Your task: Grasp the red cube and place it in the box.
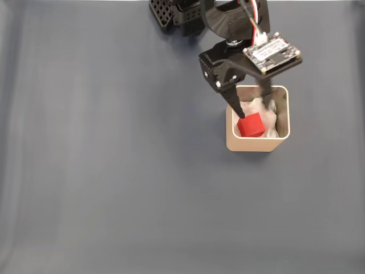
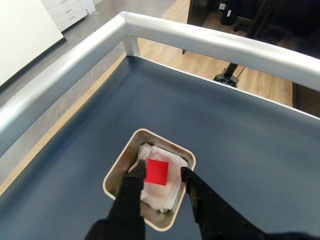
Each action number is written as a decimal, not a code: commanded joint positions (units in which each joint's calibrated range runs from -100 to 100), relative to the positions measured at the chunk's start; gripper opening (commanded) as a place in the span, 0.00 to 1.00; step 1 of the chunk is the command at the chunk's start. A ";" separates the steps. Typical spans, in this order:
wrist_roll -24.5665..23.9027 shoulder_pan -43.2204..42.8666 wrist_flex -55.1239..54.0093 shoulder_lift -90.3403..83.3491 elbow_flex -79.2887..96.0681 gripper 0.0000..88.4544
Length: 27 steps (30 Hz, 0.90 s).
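In the fixed view the gripper hangs over the box, its two black fingers reaching down into the opening from the arm at the top of the picture. The red cube lies inside the box on the white wadding, at the tip of the finger seen on the left of that view; the other finger is partly hidden under the small circuit board on the wrist and comes down near the middle of the box's opening. In the wrist view the gripper enters from the bottom edge, and the red cube sits between the two fingertips, one red face turned up to the camera. The left finger in that view is right at the cube's edge, while a narrow strip of wadding shows between the cube and the right finger, so the jaws stand a little wider than the cube; whether the left fingertip presses on it cannot be told. The box stands directly beneath the gripper on the dark blue table, and beyond the fingers the table's metal rail runs across the wrist view.
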 commanded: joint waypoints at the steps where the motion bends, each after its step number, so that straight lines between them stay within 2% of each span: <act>1: -1.22 1.60 -1.05 -2.23 -1.60 0.02; 7: -2.25 6.57 -1.05 -3.70 -0.69 0.00; 14: -1.32 12.68 -1.13 -8.03 5.42 0.00; 27: -0.59 19.78 -0.80 -26.72 26.66 0.00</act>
